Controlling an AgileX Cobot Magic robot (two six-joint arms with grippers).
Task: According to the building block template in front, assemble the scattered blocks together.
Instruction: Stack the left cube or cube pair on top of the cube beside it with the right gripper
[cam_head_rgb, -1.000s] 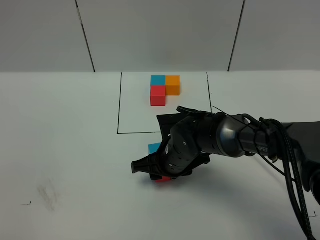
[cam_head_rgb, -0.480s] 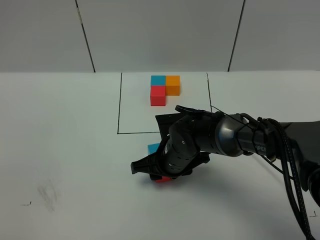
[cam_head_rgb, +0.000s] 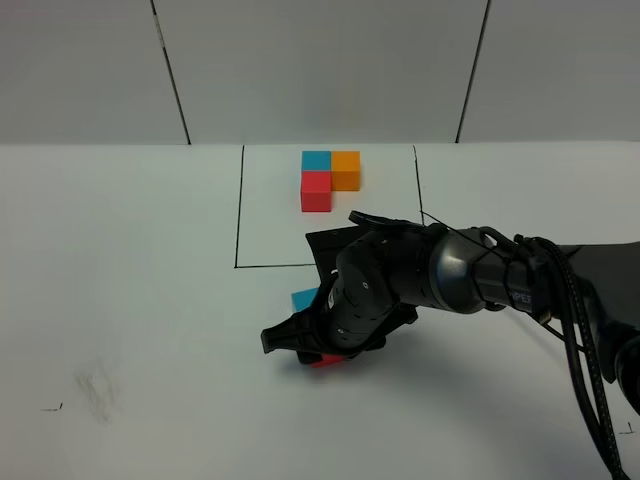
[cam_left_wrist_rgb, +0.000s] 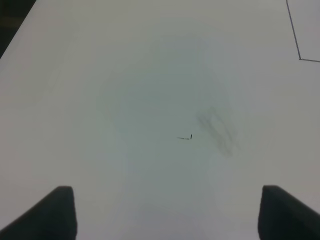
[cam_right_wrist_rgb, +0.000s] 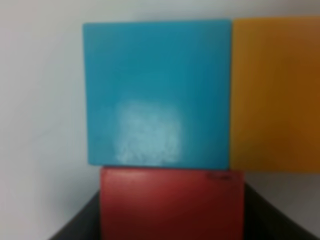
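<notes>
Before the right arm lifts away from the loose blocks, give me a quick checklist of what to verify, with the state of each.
1. Loose blue block flush against orange block: ok, sides meet in the right wrist view.
2. Red block against the blue one: ok, edges touch.
3. Layout matches the template L: ok, same arrangement.
4. Right tool released from the red block: cannot tell, dark fingers flank it closely.
5. Left tool clear of the blocks: ok, open over bare table.
6. Template undisturbed inside the marked square: ok.
</notes>
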